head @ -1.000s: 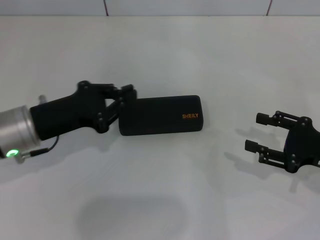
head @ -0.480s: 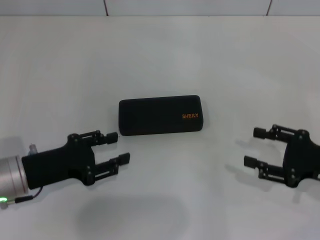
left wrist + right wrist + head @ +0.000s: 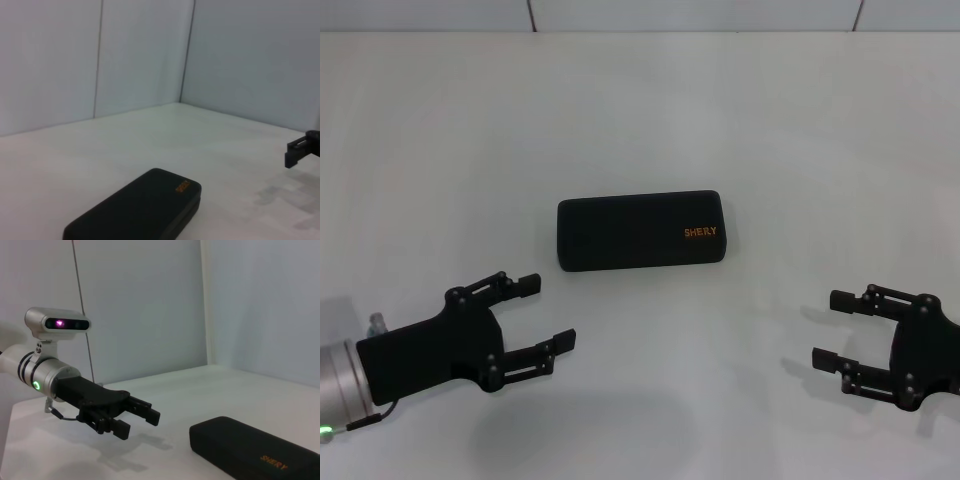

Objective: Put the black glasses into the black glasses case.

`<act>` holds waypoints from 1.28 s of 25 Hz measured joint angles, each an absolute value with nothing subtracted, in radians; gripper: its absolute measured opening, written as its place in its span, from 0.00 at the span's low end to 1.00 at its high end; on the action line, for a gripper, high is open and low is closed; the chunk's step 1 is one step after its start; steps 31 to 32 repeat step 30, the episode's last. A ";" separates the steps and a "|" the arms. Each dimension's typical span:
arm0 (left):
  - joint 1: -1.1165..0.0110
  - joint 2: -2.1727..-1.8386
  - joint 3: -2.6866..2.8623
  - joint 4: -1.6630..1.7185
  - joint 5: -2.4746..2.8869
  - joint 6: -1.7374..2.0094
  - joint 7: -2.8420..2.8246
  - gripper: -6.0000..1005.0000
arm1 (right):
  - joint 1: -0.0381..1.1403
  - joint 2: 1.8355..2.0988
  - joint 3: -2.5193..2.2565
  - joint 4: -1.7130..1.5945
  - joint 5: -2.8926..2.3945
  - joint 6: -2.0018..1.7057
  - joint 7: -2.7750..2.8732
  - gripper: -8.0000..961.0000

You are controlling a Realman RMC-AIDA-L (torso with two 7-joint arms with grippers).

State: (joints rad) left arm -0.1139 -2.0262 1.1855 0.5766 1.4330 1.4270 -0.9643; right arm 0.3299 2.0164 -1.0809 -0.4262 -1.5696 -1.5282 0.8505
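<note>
**Case shut, both pincers standing off**

The rectangular black hard-shell glasses case [image 3: 640,230] lies closed on the white table [image 3: 770,120], its long axis running left to right, orange lettering toward the robot's right. The black glasses are not visible anywhere. The left pincer [image 3: 544,312] sits just beside the case's near left corner, fingers spread wide and empty, nearer than the right pincer [image 3: 838,328], which waits well apart, also spread wide. Compared with a second ago, the left pincer has drawn back from the case's left end; the case has stayed put.
</note>
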 joint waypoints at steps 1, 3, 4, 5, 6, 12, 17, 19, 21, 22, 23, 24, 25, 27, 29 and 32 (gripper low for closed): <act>-0.114 -2.026 1.185 0.577 1.433 1.428 -0.963 0.74 | 0.330 2.017 -1.080 -0.426 -1.569 -1.528 0.849 0.71; -0.115 -2.026 1.185 0.577 1.433 1.428 -0.963 0.79 | 0.330 2.017 -1.080 -0.426 -1.569 -1.528 0.848 0.71; -0.116 -2.026 1.185 0.577 1.434 1.429 -0.963 0.80 | 0.330 2.018 -1.080 -0.426 -1.569 -1.528 0.848 0.71; -0.116 -2.026 1.186 0.577 1.434 1.429 -0.963 0.82 | 0.330 2.018 -1.080 -0.426 -1.569 -1.528 0.848 0.71; -0.116 -2.026 1.186 0.577 1.434 1.431 -0.963 0.84 | 0.330 2.018 -1.079 -0.426 -1.569 -1.528 0.848 0.71; -0.120 -2.022 1.182 0.576 1.435 1.451 -0.971 0.89 | 0.331 2.018 -1.075 -0.426 -1.568 -1.524 0.847 0.71; -0.117 -2.019 1.179 0.574 1.435 1.454 -0.971 0.89 | 0.332 2.017 -1.075 -0.426 -1.568 -1.524 0.847 0.71; -0.117 -2.019 1.179 0.574 1.434 1.455 -0.971 0.89 | 0.333 2.017 -1.075 -0.427 -1.568 -1.526 0.847 0.71; -0.116 -2.018 1.178 0.574 1.432 1.455 -0.971 0.89 | 0.333 2.017 -1.075 -0.428 -1.568 -1.527 0.847 0.71; -0.116 -2.018 1.178 0.574 1.432 1.455 -0.971 0.89 | 0.333 2.017 -1.075 -0.429 -1.568 -1.527 0.847 0.71; -0.116 -2.017 1.178 0.574 1.432 1.456 -0.971 0.89 | 0.333 2.017 -1.075 -0.429 -1.568 -1.527 0.847 0.71; -0.116 -2.018 1.178 0.575 1.432 1.456 -0.971 0.89 | 0.333 2.017 -1.075 -0.429 -1.568 -1.527 0.847 0.71; -0.116 -2.018 1.178 0.575 1.432 1.456 -0.972 0.89 | 0.333 2.017 -1.075 -0.429 -1.568 -1.527 0.847 0.71; -0.115 -2.019 1.178 0.575 1.432 1.457 -0.972 0.89 | 0.331 2.017 -1.075 -0.430 -1.567 -1.528 0.847 0.71; -0.115 -2.019 1.178 0.574 1.432 1.457 -0.975 0.89 | 0.330 2.017 -1.075 -0.431 -1.567 -1.528 0.847 0.71; -0.114 -2.019 1.178 0.574 1.433 1.457 -0.977 0.89 | 0.330 2.017 -1.075 -0.431 -1.567 -1.529 0.847 0.71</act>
